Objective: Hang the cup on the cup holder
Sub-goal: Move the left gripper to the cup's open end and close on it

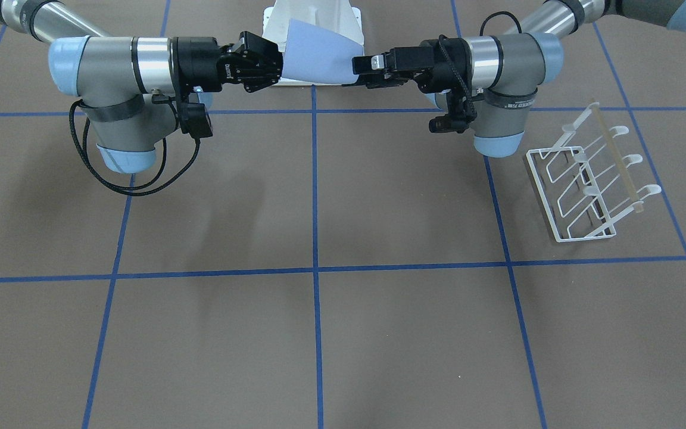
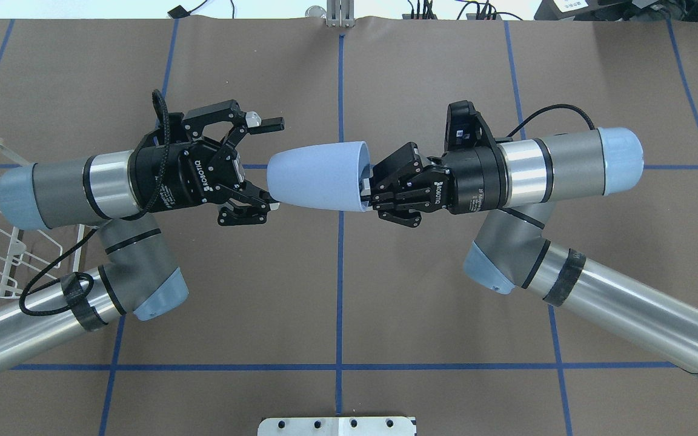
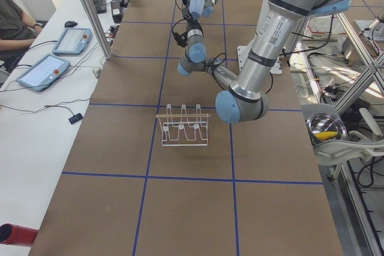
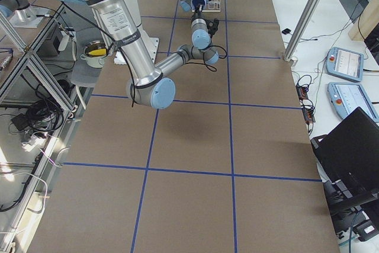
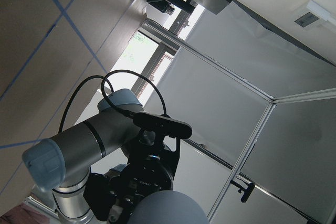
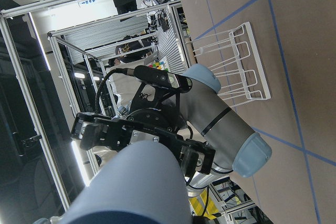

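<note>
Passing the cup (image 2: 319, 175) in mid-air, pinching its rim with the right tool (image 2: 370, 191), bracketing its narrow base with the wide-spread left tool (image 2: 271, 165), probably needing that tool closing next before carrying to the cup holder (image 1: 590, 189) well to its left.

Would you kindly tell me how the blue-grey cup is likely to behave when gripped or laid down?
The cup looks like smooth thin plastic, so probably light and slippery. Its taper may let it slide out of a squeeze near the base. The right claw holds it sideways by the rim, suggesting fair stiffness; laid down, it would likely roll in a curve.
</note>
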`<action>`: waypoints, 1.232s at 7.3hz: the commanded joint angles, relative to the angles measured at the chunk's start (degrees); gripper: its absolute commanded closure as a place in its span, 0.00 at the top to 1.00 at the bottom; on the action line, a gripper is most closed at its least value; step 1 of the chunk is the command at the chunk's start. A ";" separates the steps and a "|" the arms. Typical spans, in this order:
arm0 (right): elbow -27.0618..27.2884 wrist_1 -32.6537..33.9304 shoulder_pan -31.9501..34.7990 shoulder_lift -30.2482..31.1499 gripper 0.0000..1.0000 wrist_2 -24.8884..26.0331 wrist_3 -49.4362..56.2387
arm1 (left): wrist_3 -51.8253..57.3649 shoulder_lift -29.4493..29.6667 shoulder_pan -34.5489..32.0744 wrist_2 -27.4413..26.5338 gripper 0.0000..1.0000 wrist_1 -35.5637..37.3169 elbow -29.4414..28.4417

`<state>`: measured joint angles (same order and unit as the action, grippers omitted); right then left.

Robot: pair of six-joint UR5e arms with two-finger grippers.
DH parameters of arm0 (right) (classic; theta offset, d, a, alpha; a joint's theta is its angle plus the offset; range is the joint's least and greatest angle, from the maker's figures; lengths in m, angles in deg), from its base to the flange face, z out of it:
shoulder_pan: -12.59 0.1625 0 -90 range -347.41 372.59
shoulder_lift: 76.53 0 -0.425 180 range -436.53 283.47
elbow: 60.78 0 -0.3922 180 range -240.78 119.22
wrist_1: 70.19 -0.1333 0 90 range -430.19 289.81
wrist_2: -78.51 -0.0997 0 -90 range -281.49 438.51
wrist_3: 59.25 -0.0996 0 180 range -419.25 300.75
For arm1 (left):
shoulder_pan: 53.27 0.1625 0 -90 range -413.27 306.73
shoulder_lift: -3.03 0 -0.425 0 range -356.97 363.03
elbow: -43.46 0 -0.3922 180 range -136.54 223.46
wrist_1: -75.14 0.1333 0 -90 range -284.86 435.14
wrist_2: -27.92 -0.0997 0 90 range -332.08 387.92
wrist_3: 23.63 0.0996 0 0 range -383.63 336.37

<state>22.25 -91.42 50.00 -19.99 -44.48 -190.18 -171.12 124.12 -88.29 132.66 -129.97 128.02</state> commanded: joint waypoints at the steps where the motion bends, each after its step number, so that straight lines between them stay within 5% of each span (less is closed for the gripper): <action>1: -0.06 -0.04 -0.23 0.05 0.00 0.03 0.50 | -0.08 0.11 1.18 -0.06 0.98 -0.03 1.03; 4: -0.06 -0.04 -0.23 -0.03 0.00 0.39 0.51 | -0.08 0.11 2.33 -1.20 0.91 -0.21 1.04; 5: 0.02 -0.04 -0.23 0.05 0.00 0.39 0.85 | -0.08 0.02 2.33 -1.21 0.62 -0.38 1.04; 6: 0.37 0.04 -0.14 0.23 0.98 0.91 1.29 | -0.08 -0.15 2.33 -1.21 0.01 -0.56 1.04; 9: 1.42 -0.13 0.30 2.67 1.00 1.35 5.66 | -0.08 -0.77 2.24 -1.21 0.00 -0.82 1.48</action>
<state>23.05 -91.48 50.07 -18.74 -43.14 -187.08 -171.20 123.60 -85.98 131.46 -130.75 129.17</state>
